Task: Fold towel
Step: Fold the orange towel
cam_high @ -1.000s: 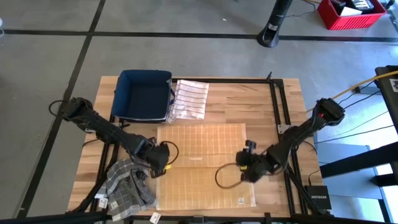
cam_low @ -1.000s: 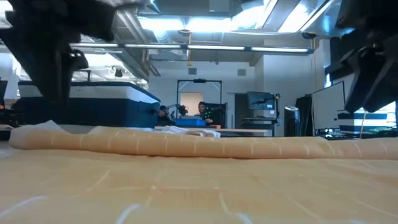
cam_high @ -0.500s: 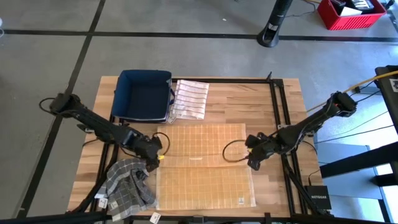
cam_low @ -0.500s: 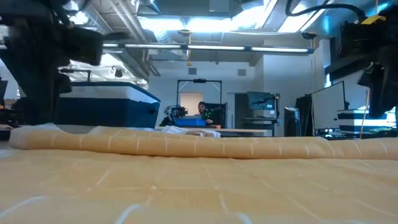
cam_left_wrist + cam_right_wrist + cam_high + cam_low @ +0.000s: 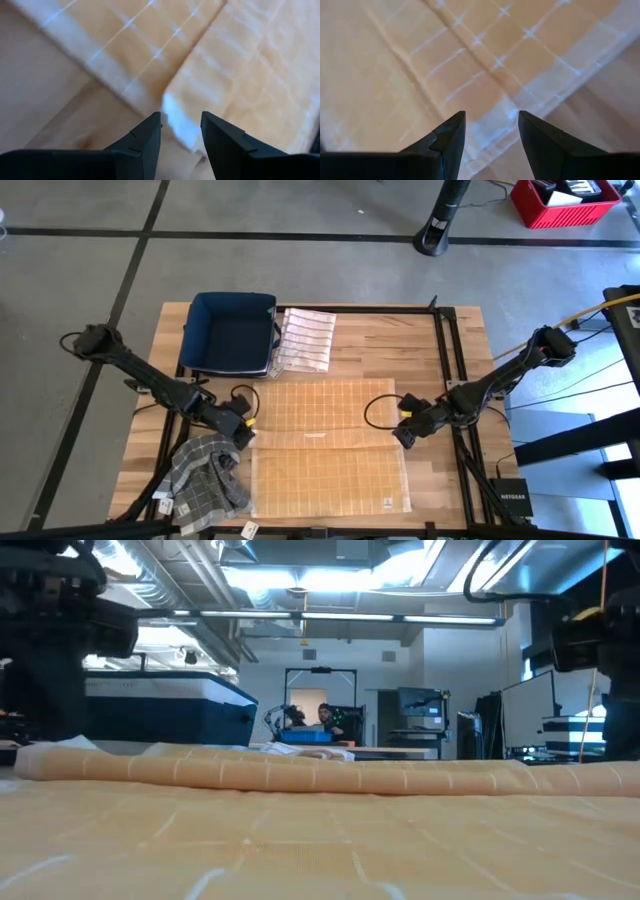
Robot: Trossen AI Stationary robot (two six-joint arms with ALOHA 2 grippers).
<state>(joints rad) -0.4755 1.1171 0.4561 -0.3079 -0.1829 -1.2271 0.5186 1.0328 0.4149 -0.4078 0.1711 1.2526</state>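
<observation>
An orange towel with a white grid lies flat on the table, with a raised crease running across its middle from left to right. My left gripper is open over the towel's left edge at that crease. My right gripper is open over the towel's right edge at the same crease. In each wrist view the towel's white border shows between the two dark fingers. I see no finger on the cloth.
A dark blue bin stands at the far left, with a white striped cloth beside it. A grey checked cloth lies bunched at the near left corner. Black frame rails run along the right side.
Both grippers have drawn back from over the towel's near half: the left toward the table's left edge, the right toward the right and far edges. Both have rolled about their own line and sunk a little. The towel lies as before.
</observation>
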